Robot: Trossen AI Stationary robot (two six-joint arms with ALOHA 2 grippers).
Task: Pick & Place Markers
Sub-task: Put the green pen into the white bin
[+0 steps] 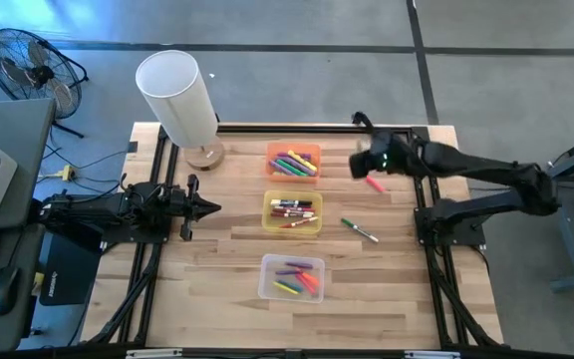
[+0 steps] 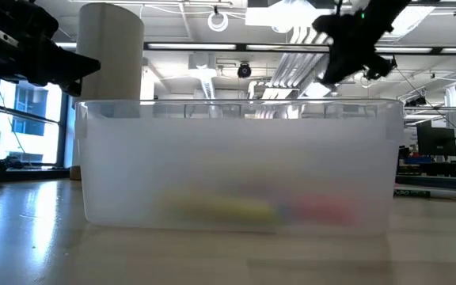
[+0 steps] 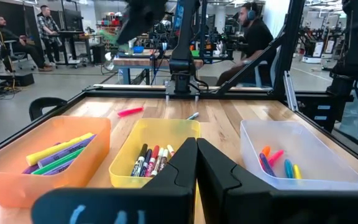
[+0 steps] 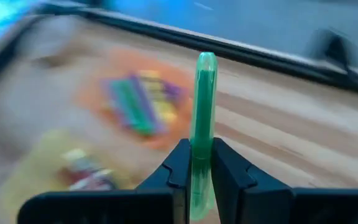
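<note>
My right gripper (image 1: 365,162) hangs above the table's far right part, just right of the orange bin (image 1: 294,162), shut on a green marker (image 4: 204,99). The orange bin, the yellow bin (image 1: 293,212) and the clear bin (image 1: 293,277) each hold several markers. A pink marker (image 1: 375,183) and a green-and-white marker (image 1: 359,230) lie flat on the wood, right of the bins. My left gripper (image 1: 207,207) waits shut at the table's left side, pointing level at the yellow bin. My right gripper pinches the green marker between its two fingers, near one end of its translucent body (image 4: 201,163). The longer part, with the rounded end (image 4: 206,62), sticks out past the fingertips. The marker is lifted clear of the table, over the wood beside the orange bin.
A white cylinder (image 1: 177,92) on a round wooden base (image 1: 204,155) stands at the table's far left. A black frame rail (image 1: 267,128) runs along the far edge. In the low view the clear bin (image 2: 236,166) fills the foreground. People sit in the room beyond.
</note>
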